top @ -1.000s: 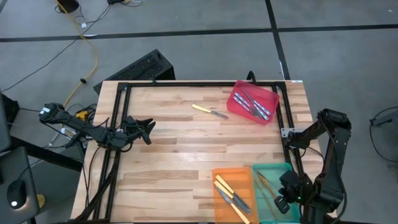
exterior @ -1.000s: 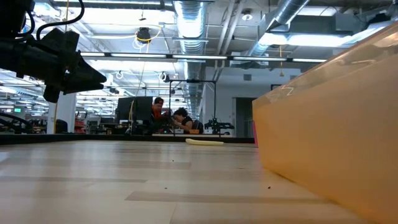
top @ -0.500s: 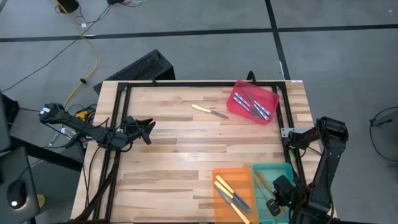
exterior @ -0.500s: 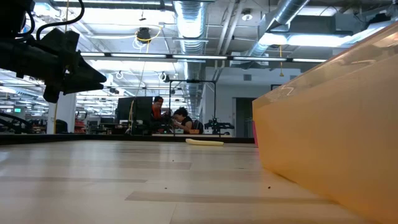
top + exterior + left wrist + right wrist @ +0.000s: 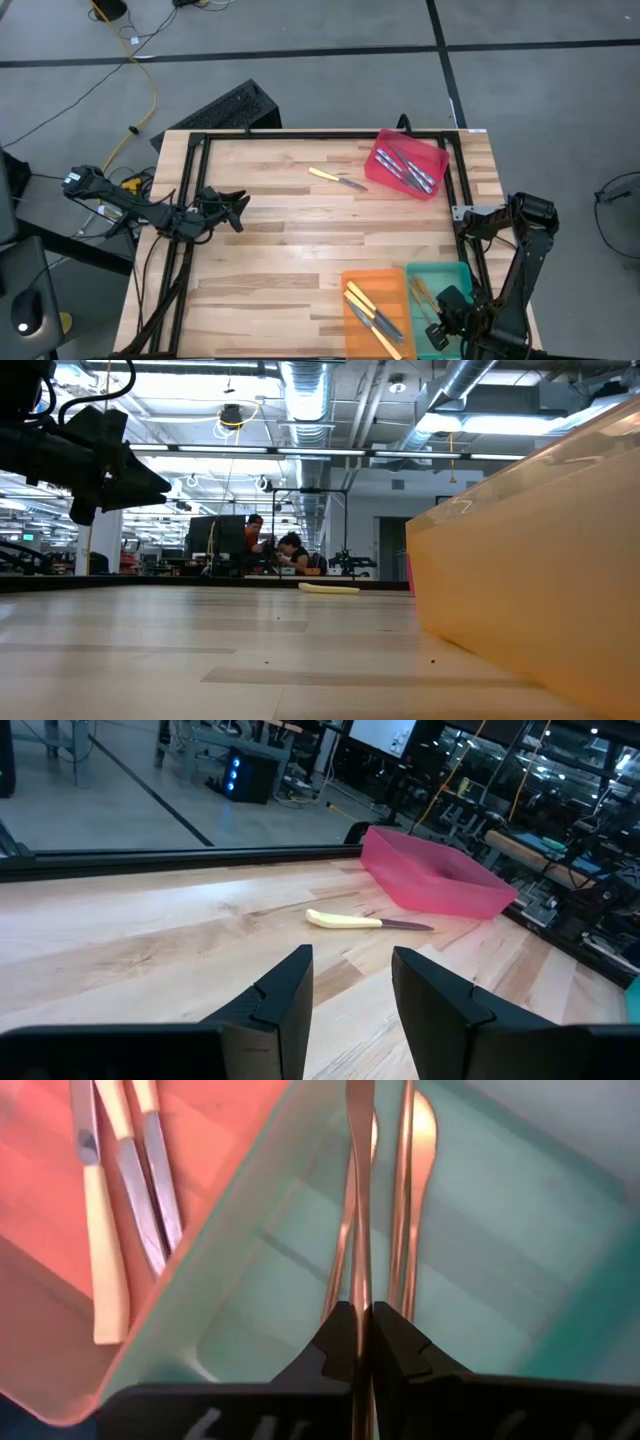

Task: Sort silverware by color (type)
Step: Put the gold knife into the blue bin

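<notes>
Three rectangular plastic trays sit on the pale butcher-block wooden table [image 5: 280,250]: a red tray [image 5: 408,165] at the far right, an orange tray [image 5: 375,305] and a teal tray [image 5: 440,300] side by side at the near edge. The red tray holds several silver utensils with pale handles, too clustered to count. The orange tray holds three yellow-handled knives [image 5: 372,312]. One more yellow-handled knife [image 5: 337,179] lies loose on the bare wood just left of the red tray.

The right gripper [image 5: 362,1342], low over the teal tray, pinches a thin tan wood-coloured utensil [image 5: 360,1200] between closed fingers, above three similar pieces. The left gripper [image 5: 350,990] hovers near the left edge, fingers partly apart, holding nothing.
</notes>
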Controlling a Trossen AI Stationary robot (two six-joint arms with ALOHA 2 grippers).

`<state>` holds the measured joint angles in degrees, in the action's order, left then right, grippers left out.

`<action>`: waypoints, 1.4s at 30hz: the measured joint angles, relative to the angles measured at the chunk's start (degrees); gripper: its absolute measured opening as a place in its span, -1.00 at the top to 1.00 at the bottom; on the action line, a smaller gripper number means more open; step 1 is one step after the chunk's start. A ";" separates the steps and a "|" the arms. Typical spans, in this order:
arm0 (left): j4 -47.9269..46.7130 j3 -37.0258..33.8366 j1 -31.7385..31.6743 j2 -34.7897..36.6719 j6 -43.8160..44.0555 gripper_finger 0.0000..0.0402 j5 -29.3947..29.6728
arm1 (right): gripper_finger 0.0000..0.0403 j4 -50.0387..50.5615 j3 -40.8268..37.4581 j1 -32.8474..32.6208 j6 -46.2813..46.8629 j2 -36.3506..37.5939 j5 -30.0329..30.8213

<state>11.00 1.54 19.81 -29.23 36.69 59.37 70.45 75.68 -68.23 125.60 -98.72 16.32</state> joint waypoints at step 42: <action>0.00 0.00 -0.01 -0.01 0.03 0.39 -0.07 | 0.89 -0.17 -0.04 8.64 0.17 -2.16 -6.05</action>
<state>11.00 1.54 19.80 -29.24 36.72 59.30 70.28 75.64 -59.59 125.78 -100.87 10.27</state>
